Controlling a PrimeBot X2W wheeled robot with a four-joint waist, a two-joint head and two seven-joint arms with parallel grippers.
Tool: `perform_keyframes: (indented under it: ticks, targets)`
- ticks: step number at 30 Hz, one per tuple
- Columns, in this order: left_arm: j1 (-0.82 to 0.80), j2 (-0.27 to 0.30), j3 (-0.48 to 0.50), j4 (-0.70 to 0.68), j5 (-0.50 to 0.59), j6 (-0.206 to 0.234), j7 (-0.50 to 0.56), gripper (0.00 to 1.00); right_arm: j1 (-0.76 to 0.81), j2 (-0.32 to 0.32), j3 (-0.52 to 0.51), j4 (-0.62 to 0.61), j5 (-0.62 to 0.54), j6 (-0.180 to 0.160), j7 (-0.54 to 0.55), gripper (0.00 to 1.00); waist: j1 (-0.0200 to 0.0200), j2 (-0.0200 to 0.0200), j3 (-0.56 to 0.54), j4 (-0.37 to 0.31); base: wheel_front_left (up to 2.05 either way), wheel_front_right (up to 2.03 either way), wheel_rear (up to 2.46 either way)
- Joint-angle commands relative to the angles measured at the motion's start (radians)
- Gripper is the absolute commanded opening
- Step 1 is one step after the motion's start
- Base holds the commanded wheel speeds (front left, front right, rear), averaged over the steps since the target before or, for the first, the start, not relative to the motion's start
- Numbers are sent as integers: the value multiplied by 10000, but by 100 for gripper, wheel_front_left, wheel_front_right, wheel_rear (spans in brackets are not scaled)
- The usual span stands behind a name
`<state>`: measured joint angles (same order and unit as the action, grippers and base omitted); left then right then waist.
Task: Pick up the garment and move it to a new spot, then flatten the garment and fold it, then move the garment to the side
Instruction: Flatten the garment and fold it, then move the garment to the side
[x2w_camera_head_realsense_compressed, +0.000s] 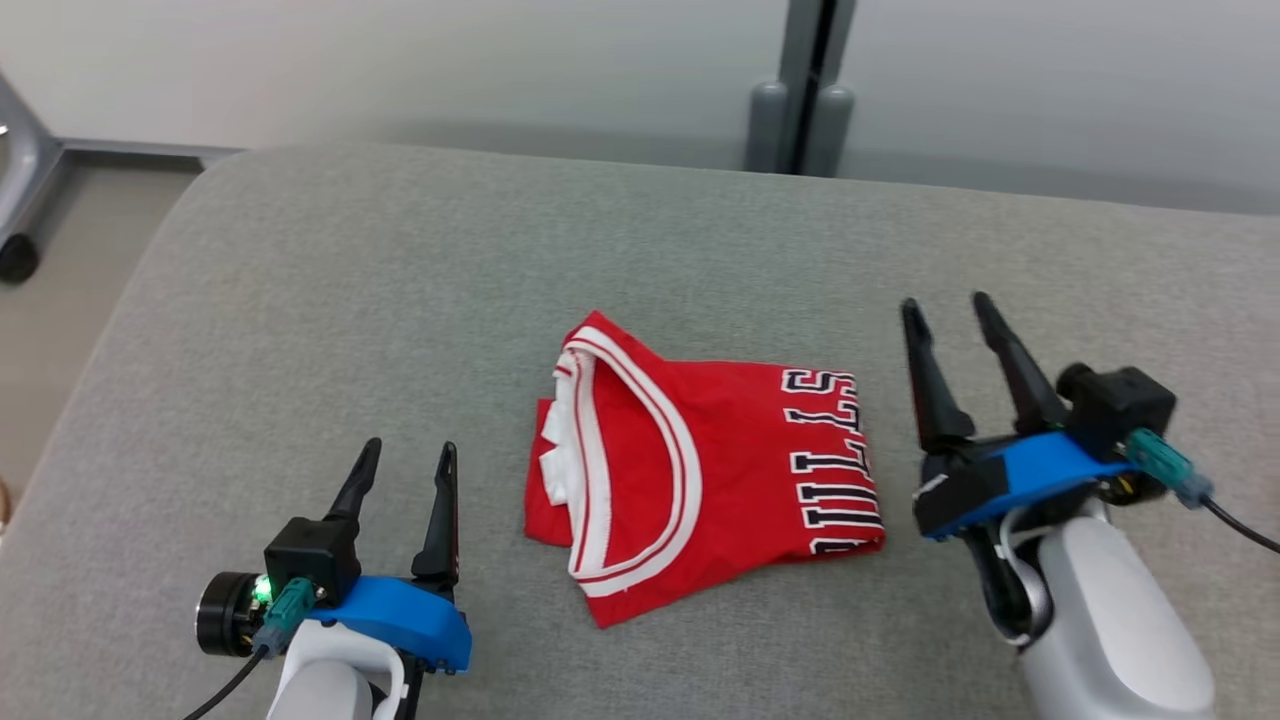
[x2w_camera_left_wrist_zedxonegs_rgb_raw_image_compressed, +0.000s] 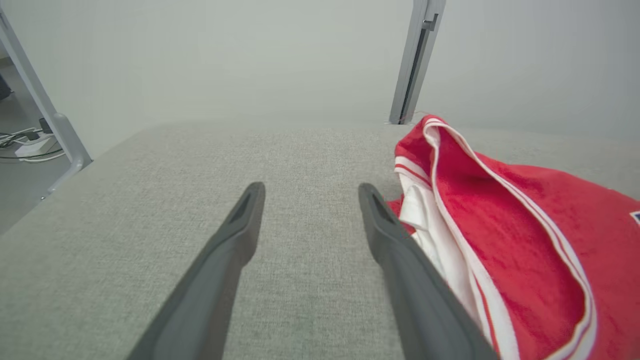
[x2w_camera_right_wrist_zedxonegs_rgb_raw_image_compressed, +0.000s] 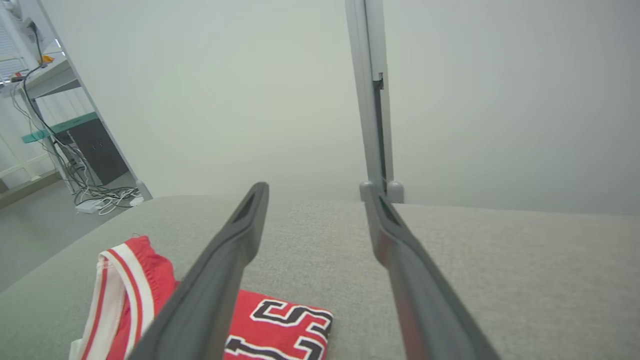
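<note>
The garment (x2w_camera_head_realsense_compressed: 700, 465) is a red jersey with white trim and black-and-white letters, lying folded into a compact bundle in the middle of the grey padded surface (x2w_camera_head_realsense_compressed: 400, 280). My left gripper (x2w_camera_head_realsense_compressed: 410, 452) stands open just left of it, with nothing between its fingers. In the left wrist view the garment (x2w_camera_left_wrist_zedxonegs_rgb_raw_image_compressed: 525, 240) lies right beside the right finger of the left gripper (x2w_camera_left_wrist_zedxonegs_rgb_raw_image_compressed: 310, 192). My right gripper (x2w_camera_head_realsense_compressed: 945, 305) is open to the garment's right, apart from it. In the right wrist view the garment (x2w_camera_right_wrist_zedxonegs_rgb_raw_image_compressed: 280, 325) sits at the lower left of the right gripper (x2w_camera_right_wrist_zedxonegs_rgb_raw_image_compressed: 315, 192).
A pale wall with a grey vertical post (x2w_camera_head_realsense_compressed: 805, 90) runs behind the surface. A metal frame leg (x2w_camera_head_realsense_compressed: 25, 190) and floor lie past the left edge. Cables and a desk (x2w_camera_right_wrist_zedxonegs_rgb_raw_image_compressed: 60, 100) show far left in the right wrist view.
</note>
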<state>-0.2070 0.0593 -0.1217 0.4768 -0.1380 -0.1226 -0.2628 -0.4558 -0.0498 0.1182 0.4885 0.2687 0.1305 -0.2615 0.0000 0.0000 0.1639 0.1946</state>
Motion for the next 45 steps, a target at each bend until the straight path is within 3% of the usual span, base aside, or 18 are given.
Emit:
perform_keyframes:
  ticks: [1, 10, 22, 32, 38, 45]
  targets:
    - [-96, 44, 65, -116, 100, 107, -25, 100, 259, -19, -276, -244, -218, 5, -44, 100, 0, 0, -191, -296, 0, 0, 0]
    - [265, 147, 473, -350, 513, 345, -25, 100, 2022, -22, -1259, -821, -724, 5, -47, 100, 0, 0, -561, -1263, 0, 0, 0]
    - [1496, 95, 885, -460, 717, 683, -25, 100, 3445, -20, -1090, -642, -605, 5, -48, 100, 0, 0, -1304, -1894, 0, 0, 0]
    - [1495, 42, 894, -564, 786, 649, -25, 100, 3365, -18, -1080, -682, -714, 5, -48, 100, 0, 0, -1220, -1875, 0, 0, 0]
    - [1371, 16, 869, -461, 723, 534, -25, 100, 2970, -20, -205, -547, -597, 5, -49, 100, 0, 0, -999, -1590, 0, 0, 0]
    - [1153, -2, 723, -312, 691, 340, -25, 100, 1915, -29, 891, 562, -649, 5, -49, 100, 0, 0, -662, -860, 0, 0, 0]
